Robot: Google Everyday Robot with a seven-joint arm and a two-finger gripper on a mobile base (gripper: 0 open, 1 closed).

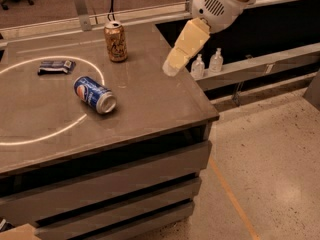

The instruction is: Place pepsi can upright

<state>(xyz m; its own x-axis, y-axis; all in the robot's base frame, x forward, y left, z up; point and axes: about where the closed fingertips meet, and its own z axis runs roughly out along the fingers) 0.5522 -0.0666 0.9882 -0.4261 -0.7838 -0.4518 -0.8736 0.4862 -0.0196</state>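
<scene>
The pepsi can (95,94), blue with a round logo and silver ends, lies on its side on the grey table (150,104), left of the middle, on a white circle line. My gripper (171,68) hangs in the air above the table's right part, well to the right of the can and a little beyond it, not touching anything. It holds nothing that I can see.
A gold can (115,41) stands upright at the back of the table. A small dark-blue packet (56,66) lies at the left. Two clear bottles (207,64) stand on a ledge beyond the table's right edge. The floor lies to the right.
</scene>
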